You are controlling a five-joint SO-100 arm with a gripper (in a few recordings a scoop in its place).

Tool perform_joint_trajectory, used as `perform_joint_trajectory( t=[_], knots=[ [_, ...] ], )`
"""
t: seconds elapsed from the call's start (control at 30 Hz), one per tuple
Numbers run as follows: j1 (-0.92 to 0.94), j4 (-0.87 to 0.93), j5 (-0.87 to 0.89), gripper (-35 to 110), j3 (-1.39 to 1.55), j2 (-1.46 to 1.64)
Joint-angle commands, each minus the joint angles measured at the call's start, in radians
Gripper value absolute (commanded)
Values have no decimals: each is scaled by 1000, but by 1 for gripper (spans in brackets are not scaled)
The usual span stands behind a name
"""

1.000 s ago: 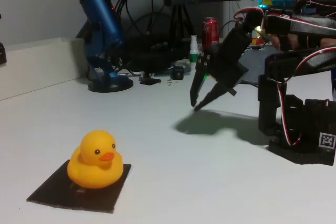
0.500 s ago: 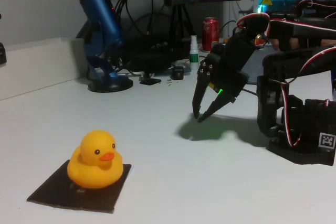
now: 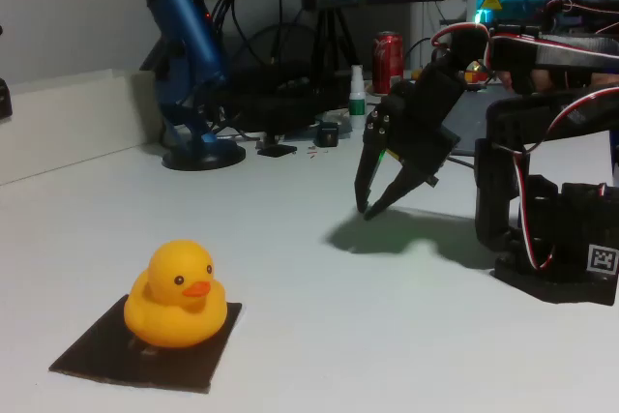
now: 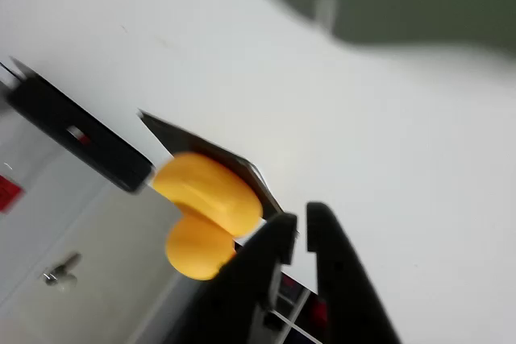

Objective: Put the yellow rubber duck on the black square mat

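1. My gripper (image 3: 366,210) is black all over, with red and white wires running along my arm.
2. The yellow rubber duck (image 3: 177,295) is glossy yellow with an orange beak and black dot eyes.
3. The black square mat (image 3: 97,355) is matte black.
4. The table (image 3: 290,239) is plain white.
5. The microphone (image 3: 189,55) is blue.
6. The can (image 3: 388,55) is red.

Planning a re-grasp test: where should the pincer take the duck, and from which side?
Grip the yellow rubber duck across its round head, coming down from above; it sits upright on the black square mat, and its body looks wider. The pincer is nearly closed, so open first.
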Motion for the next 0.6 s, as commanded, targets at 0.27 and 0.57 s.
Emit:
perform_joint_trajectory(
  t=[0.27, 0.57],
  knots=[
    [81, -11, 14, 1, -9, 23],
    [192, -11, 14, 1, -11, 23]
  ],
)
